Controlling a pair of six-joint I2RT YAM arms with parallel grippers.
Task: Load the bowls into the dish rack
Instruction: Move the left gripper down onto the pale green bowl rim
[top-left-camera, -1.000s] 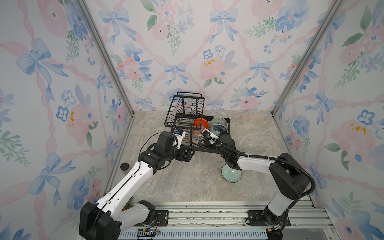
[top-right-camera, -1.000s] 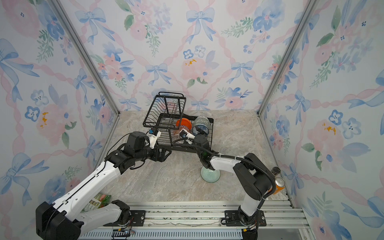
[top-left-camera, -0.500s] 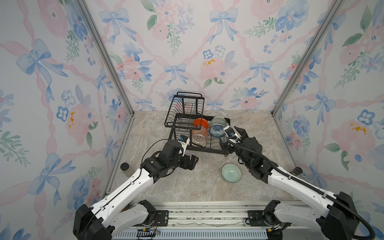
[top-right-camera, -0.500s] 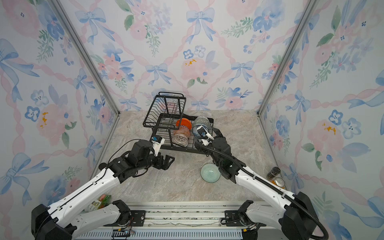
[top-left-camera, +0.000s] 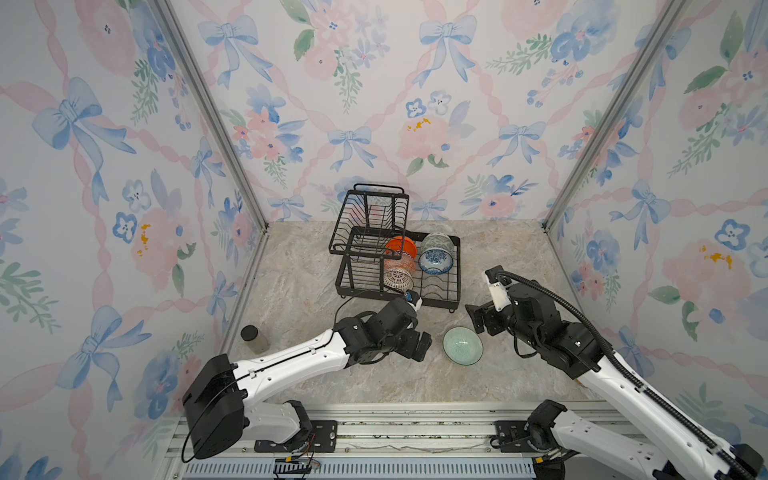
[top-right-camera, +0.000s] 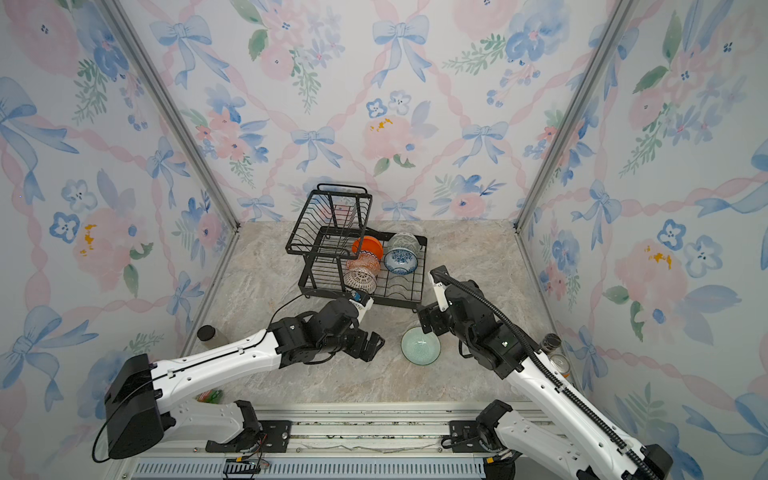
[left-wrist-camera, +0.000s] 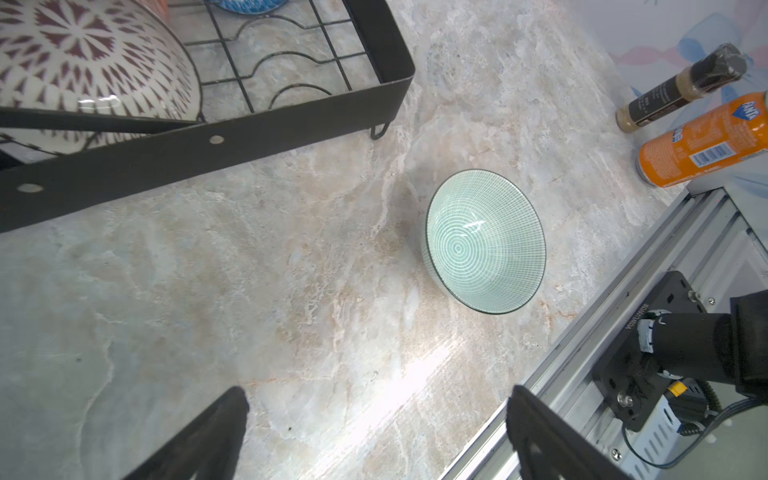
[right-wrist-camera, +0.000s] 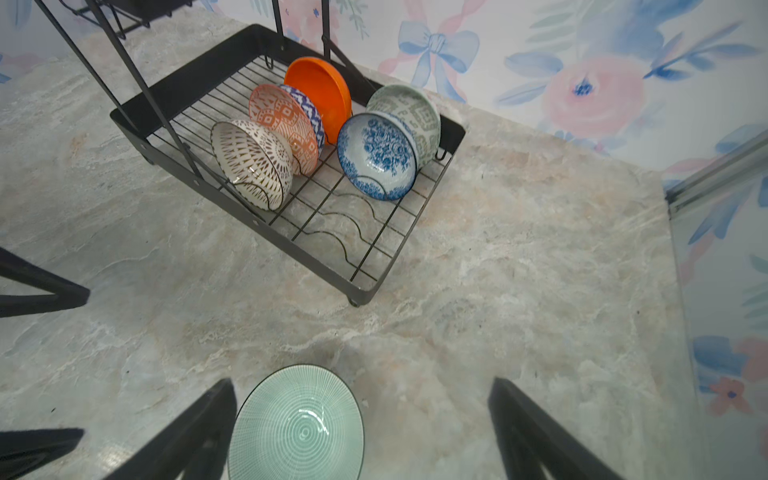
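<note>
**A:** Top views?
**B:** The mint bowl (top-left-camera: 462, 345) sits upright on the counter (top-left-camera: 374, 386), in front of the dish rack (top-left-camera: 436, 302). It lies between the left gripper (top-left-camera: 422, 347) and the right gripper (top-left-camera: 477, 320). Both are released and empty.
**A:** Left wrist?
**B:** Jaws spread wide, mint bowl ahead, untouched.
**A:** Right wrist?
**B:** Jaws parted, mint bowl near one finger. The other bowls (right-wrist-camera: 286, 120) stand on edge in the rack's lower tray.

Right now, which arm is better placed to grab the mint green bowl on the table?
Probably the right: the mint green bowl lies just by its open fingers, and free slots in the dish rack are near it.
</note>
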